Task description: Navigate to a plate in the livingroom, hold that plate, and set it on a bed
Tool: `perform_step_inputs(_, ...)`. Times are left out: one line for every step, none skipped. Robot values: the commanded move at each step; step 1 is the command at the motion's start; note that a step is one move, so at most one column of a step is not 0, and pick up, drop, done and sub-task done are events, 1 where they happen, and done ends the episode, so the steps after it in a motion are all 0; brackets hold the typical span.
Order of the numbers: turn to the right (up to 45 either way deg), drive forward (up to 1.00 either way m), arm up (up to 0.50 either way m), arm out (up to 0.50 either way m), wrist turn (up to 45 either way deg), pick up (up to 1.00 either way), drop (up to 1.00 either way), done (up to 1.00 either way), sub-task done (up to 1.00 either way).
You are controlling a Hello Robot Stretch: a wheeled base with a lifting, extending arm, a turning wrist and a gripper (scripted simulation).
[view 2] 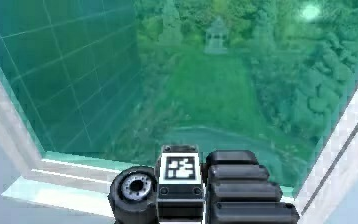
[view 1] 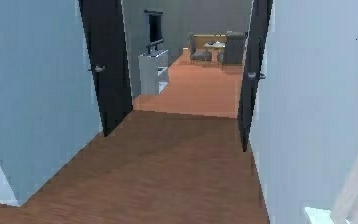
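the big window (view 2: 187, 90) looks out on a green garden, and the gripper (view 2: 137, 190) sits at 6 o'clock below it. i cannot tell how its fingers stand or if it holds anything. ahead, the brown floor (view 1: 157, 170) runs to a doorway at 12 o'clock, between a dark door (view 1: 105, 60) and a second door (view 1: 255, 70). past it are a white cabinet (view 1: 154, 72) at 11 o'clock and a dining table with chairs at 1 o'clock. the plate is too far off to pick out; maybe it is on that table. this looks like step one, getting to the plate. next, drive straight through.
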Motion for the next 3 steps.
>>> perform_step_inputs(0.0, 1.00, 0.00, 0.00, 0.0, 0.00, 0.00, 0.00, 0.00)
perform_step_inputs(-3.0, 0.00, 0.00, 0.00, 0.0, 0.00, 0.00, 0.00, 0.00)
perform_step_inputs(0.0, 1.00, 0.00, 0.00, 0.0, 0.00, 0.00, 0.00, 0.00)
